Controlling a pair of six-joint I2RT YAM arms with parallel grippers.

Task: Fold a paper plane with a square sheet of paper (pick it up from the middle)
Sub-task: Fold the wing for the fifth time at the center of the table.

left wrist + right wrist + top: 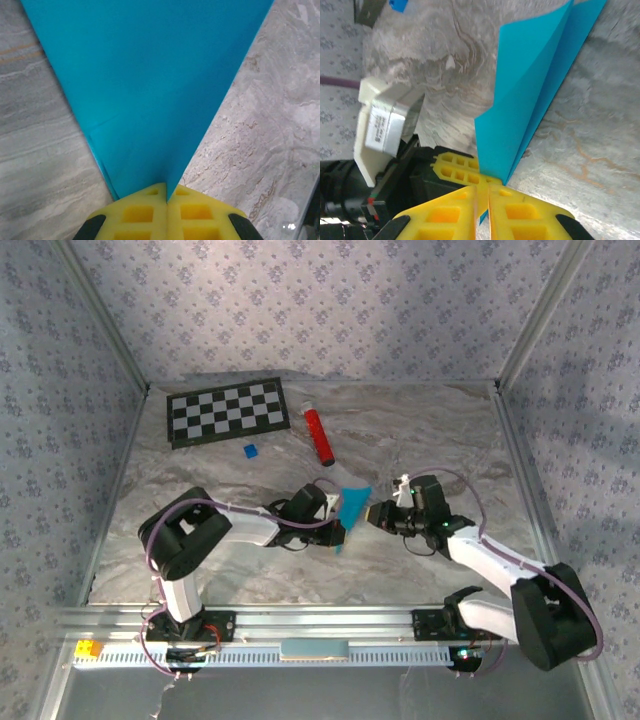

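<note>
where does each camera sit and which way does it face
top external: high above and behind the arm bases, looking down on the marble table; both arms show, left gripper and right gripper both at the folded blue paper.
left wrist: on the left arm, looking along its shut yellow fingers over the paper fanning away.
right wrist: on the right arm, looking along its yellow fingers at the paper's edge.
shared: both wrist views and the top one hold the same paper.

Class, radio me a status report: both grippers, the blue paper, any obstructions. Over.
Left gripper shut on folded paper, at its narrow end. Right gripper closing on same paper, close beside. Red cylinder, blue block farther back, apart.
</note>
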